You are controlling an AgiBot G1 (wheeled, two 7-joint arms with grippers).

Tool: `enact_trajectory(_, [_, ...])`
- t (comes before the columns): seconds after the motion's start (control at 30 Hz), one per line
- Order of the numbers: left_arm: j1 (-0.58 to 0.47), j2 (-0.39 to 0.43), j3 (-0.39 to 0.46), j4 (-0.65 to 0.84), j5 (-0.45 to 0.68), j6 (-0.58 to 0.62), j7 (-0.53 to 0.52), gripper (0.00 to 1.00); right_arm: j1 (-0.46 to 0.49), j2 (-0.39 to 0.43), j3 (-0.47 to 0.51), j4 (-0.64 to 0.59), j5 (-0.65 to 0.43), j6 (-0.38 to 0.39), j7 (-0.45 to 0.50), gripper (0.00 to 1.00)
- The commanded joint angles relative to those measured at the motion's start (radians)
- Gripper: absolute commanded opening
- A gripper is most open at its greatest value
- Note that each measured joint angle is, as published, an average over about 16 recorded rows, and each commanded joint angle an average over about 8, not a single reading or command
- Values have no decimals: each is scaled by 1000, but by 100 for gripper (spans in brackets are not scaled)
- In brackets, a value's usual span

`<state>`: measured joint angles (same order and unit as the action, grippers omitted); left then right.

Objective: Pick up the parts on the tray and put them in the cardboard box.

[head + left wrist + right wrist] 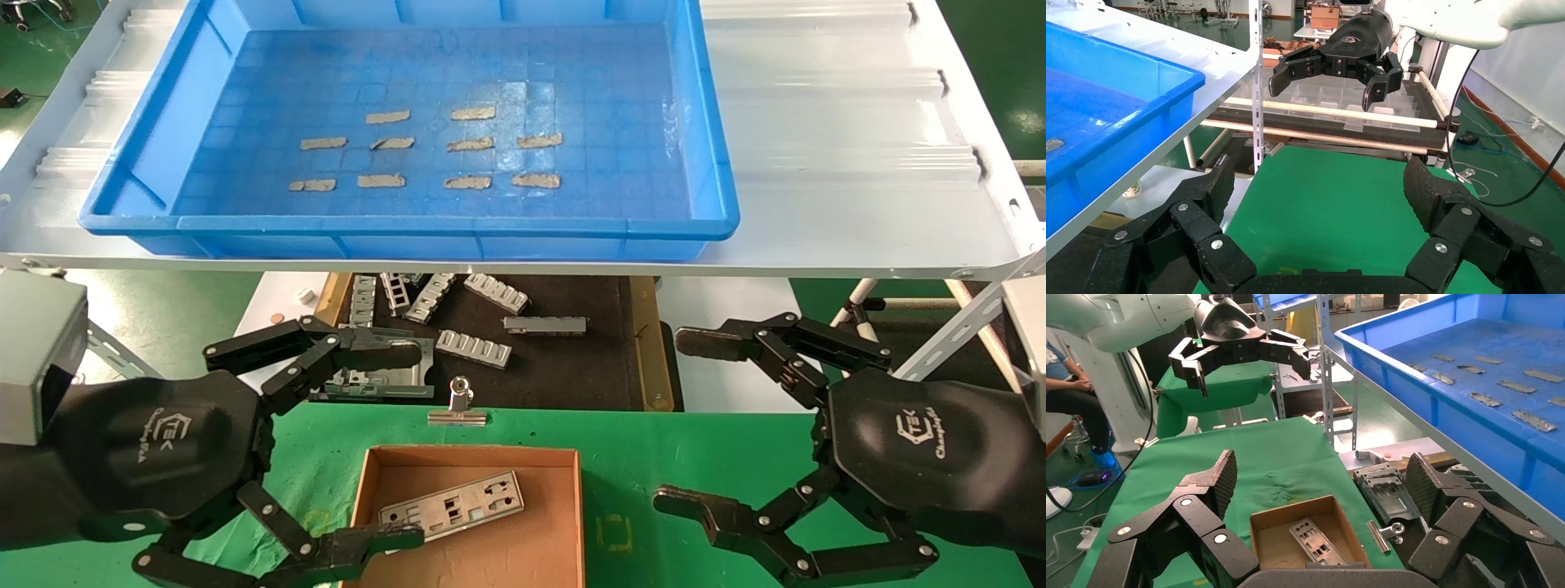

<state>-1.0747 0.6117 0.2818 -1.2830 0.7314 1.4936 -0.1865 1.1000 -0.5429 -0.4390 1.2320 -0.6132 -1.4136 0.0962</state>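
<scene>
Head view: left gripper [327, 445] and right gripper [695, 420], jaws wide and empty, flank the cardboard box [470, 523] holding one plate [451, 506]; tray [409, 224] beyond holds small flat strips.

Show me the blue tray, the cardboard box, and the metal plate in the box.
Bright-blue plastic tray [409, 224]: head view, near rim.
Shallow brown cardboard box [474, 456]: head view, far wall.
Flat silver punched metal plate [452, 504]: head view, middle.

One part [452, 506] lies in the cardboard box [564, 523], in front of the tray [409, 224].
</scene>
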Motion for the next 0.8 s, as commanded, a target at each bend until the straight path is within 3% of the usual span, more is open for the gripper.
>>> enact_trajectory(0.03, [0, 0, 0, 0, 0, 0, 0, 100, 0, 0, 0, 0, 0, 0, 0, 100])
enact_trajectory(0.8, [0, 0, 0, 0, 0, 0, 0, 100, 0, 0, 0, 0, 0, 0, 0, 100])
